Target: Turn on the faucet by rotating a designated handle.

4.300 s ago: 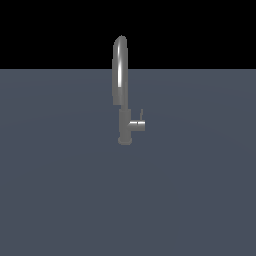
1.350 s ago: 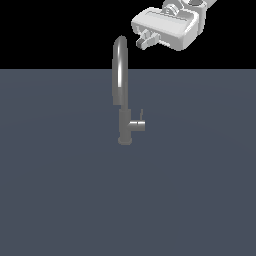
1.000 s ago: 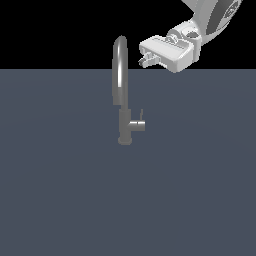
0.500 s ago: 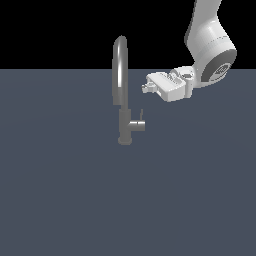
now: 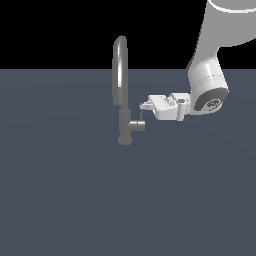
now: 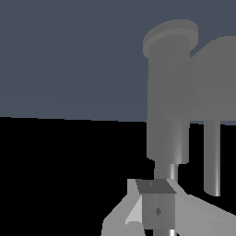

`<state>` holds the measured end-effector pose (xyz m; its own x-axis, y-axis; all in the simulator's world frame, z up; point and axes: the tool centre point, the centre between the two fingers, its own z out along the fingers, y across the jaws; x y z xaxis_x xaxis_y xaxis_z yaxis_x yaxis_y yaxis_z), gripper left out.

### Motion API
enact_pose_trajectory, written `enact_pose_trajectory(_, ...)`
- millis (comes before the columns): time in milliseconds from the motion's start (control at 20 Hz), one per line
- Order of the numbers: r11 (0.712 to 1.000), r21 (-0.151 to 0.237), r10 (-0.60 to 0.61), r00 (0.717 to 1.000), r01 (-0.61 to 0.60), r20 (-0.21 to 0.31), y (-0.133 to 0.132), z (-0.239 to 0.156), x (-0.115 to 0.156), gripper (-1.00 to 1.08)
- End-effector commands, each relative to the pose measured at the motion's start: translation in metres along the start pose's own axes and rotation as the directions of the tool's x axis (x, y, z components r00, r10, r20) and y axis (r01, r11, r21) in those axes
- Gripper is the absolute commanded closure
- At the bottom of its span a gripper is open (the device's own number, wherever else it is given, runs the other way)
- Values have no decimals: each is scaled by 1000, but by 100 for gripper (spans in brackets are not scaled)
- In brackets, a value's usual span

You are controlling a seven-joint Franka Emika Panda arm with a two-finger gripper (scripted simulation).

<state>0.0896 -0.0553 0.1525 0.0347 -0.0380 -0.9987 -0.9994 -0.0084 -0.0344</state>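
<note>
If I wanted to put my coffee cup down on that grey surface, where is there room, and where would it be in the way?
Nearly all of the grey surface is bare: the wide stretch on the exterior view's left of the faucet, and everything in front of its base. It is crowded only on the exterior view's right of the faucet, where the gripper hangs close by the handle.

Plain slate-grey floor [image 5: 65, 200] (black backdrop)

Brushed grey metal faucet [image 5: 121, 90]
</note>
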Motion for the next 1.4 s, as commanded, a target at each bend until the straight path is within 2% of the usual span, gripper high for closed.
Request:
enact_pose_trajectory(0,999,23,22,1000,-22,22,-1,2,9,108)
enact_pose_trajectory(200,999,38,37,999,-38,38,-1,3,16,108)
enact_pose_trajectory(450,999,38,37,999,-39,38,-1,4,16,108)
enact_pose_trajectory(1350,998,40,37,999,-38,37,32,5,6,108)
